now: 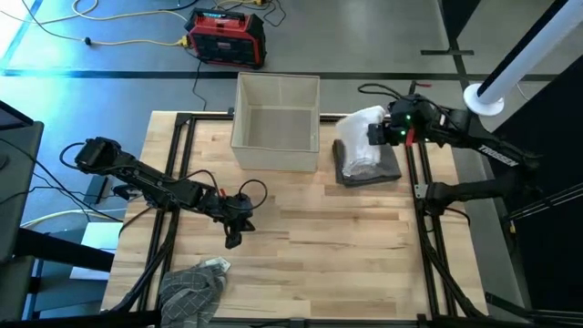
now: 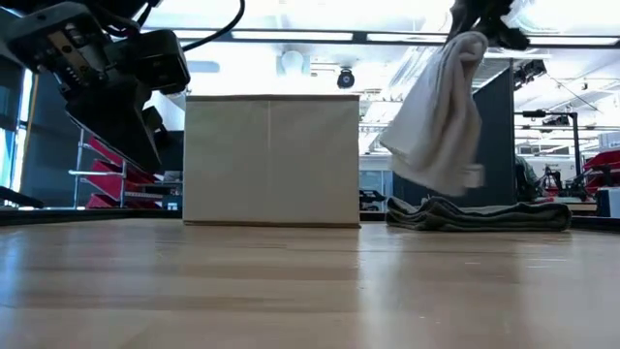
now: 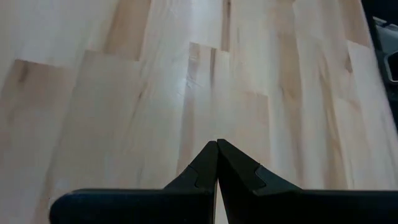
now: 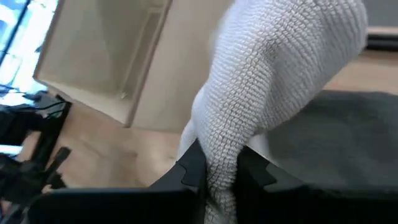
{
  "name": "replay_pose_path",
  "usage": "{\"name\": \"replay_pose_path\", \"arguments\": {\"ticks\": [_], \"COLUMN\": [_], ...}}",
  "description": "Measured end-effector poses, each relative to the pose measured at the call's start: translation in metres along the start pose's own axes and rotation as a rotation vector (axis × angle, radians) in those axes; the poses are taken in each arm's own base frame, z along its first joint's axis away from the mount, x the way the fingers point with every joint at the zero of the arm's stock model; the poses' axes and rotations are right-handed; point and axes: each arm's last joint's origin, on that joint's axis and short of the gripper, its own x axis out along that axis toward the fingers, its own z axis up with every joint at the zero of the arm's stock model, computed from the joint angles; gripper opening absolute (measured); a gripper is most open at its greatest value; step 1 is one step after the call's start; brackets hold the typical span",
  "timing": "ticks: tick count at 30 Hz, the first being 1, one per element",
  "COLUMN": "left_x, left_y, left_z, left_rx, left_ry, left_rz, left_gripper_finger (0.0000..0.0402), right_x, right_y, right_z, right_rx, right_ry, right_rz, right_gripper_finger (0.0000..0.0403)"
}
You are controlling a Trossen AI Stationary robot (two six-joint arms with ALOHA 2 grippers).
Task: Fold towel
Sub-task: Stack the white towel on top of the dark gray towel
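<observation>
Right gripper [image 4: 221,167] — fingers clamped on a fold of the white towel [image 4: 273,93], which passes between the two fingers and bulges out ahead of them. In the low view the towel [image 2: 441,111] hangs from the gripper, clear of the table, its lower edge above the dark folded towel [image 2: 480,213]. From overhead that dark towel [image 1: 387,169] lies flat on the wooden table [image 1: 346,246], directly below the held white one [image 1: 360,137]. Just beside the claw, toward table centre, stands the open beige box [image 1: 276,123]; the white towel is outside it, near its side wall.

Left gripper [image 3: 217,155] — fingers pressed together, holding nothing, poised over bare planks, well apart from the right one. Near it, at the front table edge, a crumpled grey patterned cloth [image 1: 193,287].
</observation>
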Motion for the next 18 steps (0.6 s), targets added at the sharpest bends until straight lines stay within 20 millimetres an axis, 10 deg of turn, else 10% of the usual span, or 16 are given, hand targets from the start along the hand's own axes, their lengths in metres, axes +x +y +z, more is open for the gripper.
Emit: {"name": "replay_pose_path", "arguments": {"ticks": [9,18], "left_x": [0.000,0.000], "left_y": [0.002,0.004], "left_z": [0.001,0.000], "left_rx": [0.049,0.051], "left_ry": [-0.016,-0.012], "left_rz": [0.043,0.056], "left_gripper_finger": [0.0000,0.0000], "right_x": [0.030,0.064], "right_y": [-0.006,-0.053], "right_z": [0.008,0.003], "right_rx": [0.037,0.047], "right_ry": [0.043,0.071], "right_rz": [0.038,-0.379], "right_gripper_finger": [0.0032,0.0032]}}
